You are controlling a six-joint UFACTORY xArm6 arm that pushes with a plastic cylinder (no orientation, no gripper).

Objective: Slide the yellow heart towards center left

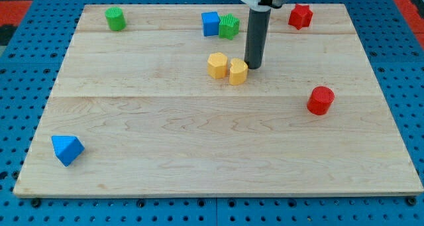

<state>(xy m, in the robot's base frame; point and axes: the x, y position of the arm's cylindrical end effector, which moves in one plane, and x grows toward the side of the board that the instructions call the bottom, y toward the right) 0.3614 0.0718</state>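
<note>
Just right of the yellow heart [238, 72], my tip [252, 67] sits touching or nearly touching it, holding nothing; the rod's top is cut off. Heart lies mid-board, upper half, against a second yellow block [216, 65]. Two yellow, two green, two blue, two red; no writing.

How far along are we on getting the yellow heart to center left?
Done: my tip sits at the right edge of the right-hand yellow block, apparently touching. In hand: the push is only starting; that block lies beside the other yellow block, near the board's middle. Left: nearly the whole slide toward the view's left.
</note>
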